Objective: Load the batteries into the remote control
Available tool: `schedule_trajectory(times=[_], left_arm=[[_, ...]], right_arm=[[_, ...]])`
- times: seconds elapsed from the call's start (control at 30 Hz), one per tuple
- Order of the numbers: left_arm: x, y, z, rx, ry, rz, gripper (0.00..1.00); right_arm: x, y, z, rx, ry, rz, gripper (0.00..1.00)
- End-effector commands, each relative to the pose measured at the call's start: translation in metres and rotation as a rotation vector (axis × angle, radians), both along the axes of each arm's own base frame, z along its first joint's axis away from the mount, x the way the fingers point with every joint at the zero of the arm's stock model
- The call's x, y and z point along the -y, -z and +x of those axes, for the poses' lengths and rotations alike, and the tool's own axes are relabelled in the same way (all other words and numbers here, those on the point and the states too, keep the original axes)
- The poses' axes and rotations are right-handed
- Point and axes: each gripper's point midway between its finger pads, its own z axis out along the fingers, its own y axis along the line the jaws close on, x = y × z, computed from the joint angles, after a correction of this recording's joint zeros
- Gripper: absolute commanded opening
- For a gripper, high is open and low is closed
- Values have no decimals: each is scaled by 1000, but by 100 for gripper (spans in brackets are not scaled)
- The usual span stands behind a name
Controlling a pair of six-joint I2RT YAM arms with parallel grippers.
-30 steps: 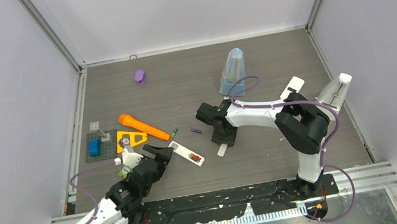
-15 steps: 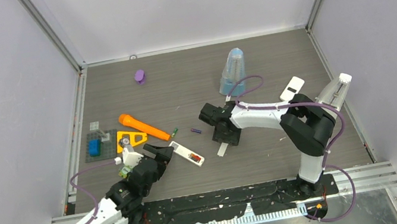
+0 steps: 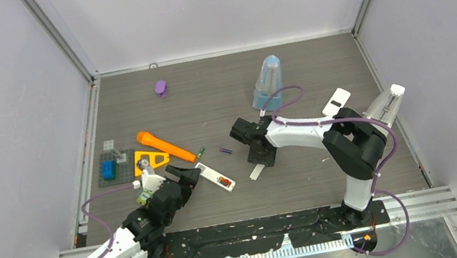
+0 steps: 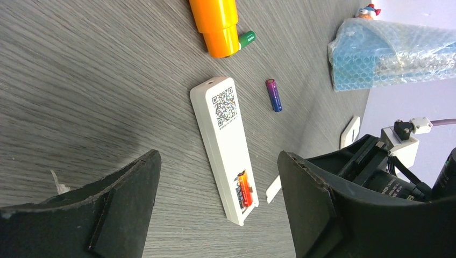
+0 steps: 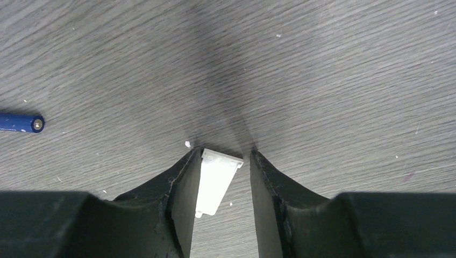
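The white remote [image 3: 215, 175] lies back up with its compartment open and a red-orange battery [image 4: 243, 189] in it. My left gripper [image 3: 181, 176] is open and empty, its jaws wide either side of the remote [image 4: 223, 145] in the left wrist view. A purple battery [image 3: 226, 150] and a green battery [image 3: 201, 152] lie loose beyond the remote. My right gripper [image 3: 259, 159] is down at the table, jaws narrowly apart around the white battery cover [image 5: 215, 180]. The cover leans on the left finger, with a gap to the right finger. The purple battery [image 5: 21, 122] shows far left.
An orange torch-like tube [image 3: 165, 146] touches the green battery [image 4: 247, 37]. A bubble-wrap bag [image 3: 267, 81] stands behind the right gripper. A yellow triangle [image 3: 150, 161], a grey plate with a blue brick [image 3: 109, 168], a purple lump [image 3: 161, 88] and a white card [image 3: 336, 101] lie around.
My right arm has shifted slightly to the right, its gripper staying low over the white cover. The left arm and the remote have not moved.
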Motion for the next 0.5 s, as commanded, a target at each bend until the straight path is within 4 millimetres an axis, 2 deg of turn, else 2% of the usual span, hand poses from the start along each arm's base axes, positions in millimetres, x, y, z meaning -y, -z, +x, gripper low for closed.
schedule_trajectory(times=[0.0, 0.3, 0.47], left_arm=[[3, -10, 5, 33, -8, -16, 81], [10, -18, 7, 68, 40, -8, 81], [27, -32, 10, 135, 129, -10, 81]], right_arm=[[32, 45, -21, -105, 13, -133, 41], [29, 45, -23, -114, 26, -119, 32], [27, 40, -16, -90, 14, -120, 31]])
